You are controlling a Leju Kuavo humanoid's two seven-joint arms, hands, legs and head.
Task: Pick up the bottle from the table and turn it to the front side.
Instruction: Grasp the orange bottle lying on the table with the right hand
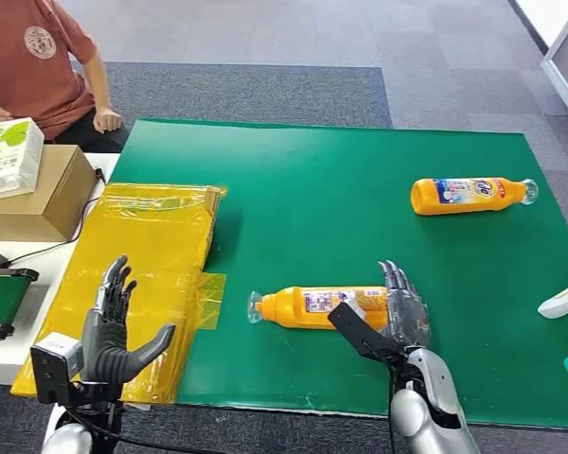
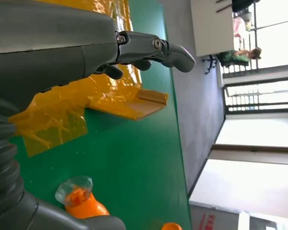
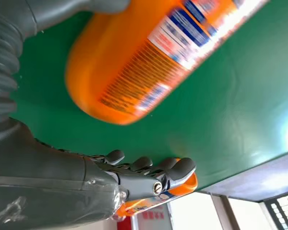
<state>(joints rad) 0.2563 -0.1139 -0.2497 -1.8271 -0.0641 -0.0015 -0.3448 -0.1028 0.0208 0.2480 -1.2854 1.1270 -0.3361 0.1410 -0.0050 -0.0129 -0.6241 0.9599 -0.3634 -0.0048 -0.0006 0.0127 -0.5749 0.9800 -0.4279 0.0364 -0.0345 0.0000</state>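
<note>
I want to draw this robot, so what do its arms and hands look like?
The arms are shiny silver and rounded. Each hand, the left hand and the right hand, is dark grey with thin dark fingers and a thick grey thumb. A grey ribbed cover wraps each wrist. The left wrist carries a small grey box with black cables below.

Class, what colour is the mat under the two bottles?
Green mat; the head view shows it best.

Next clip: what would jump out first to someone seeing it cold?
Two orange bottles lie on the green mat: the near bottle in the front middle, with the right hand open at its base end, and the far bottle toward the back right. Cardboard wrapped in yellow tape covers the mat's left side behind the open left hand.
</note>
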